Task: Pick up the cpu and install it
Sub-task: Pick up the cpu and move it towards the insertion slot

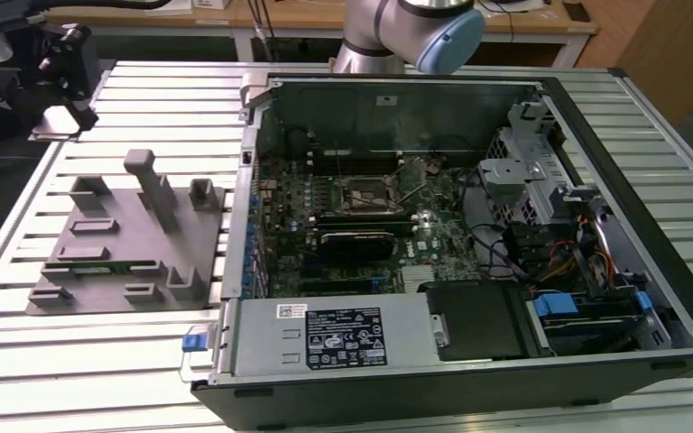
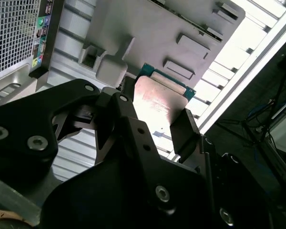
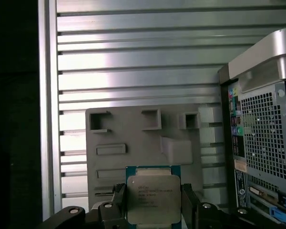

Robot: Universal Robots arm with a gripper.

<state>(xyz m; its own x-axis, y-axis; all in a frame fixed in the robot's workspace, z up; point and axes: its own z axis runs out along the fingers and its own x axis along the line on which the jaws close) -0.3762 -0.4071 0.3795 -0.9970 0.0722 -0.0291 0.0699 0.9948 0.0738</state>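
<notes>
1. On the exterior view's left, the grey holder tray (image 1: 118, 234) lies flat on the slatted table (image 1: 142, 90). Its pockets are there to keep parts in fixed spots.
2. My hand (image 3: 153, 205) is clamped on the cpu (image 3: 152, 195) by two opposite edges, over the tray's edge. I judge this grip spares its underside.
3. On the right, the open case (image 1: 635, 180) lies on its side, so the socket (image 1: 368, 191) faces up.
</notes>
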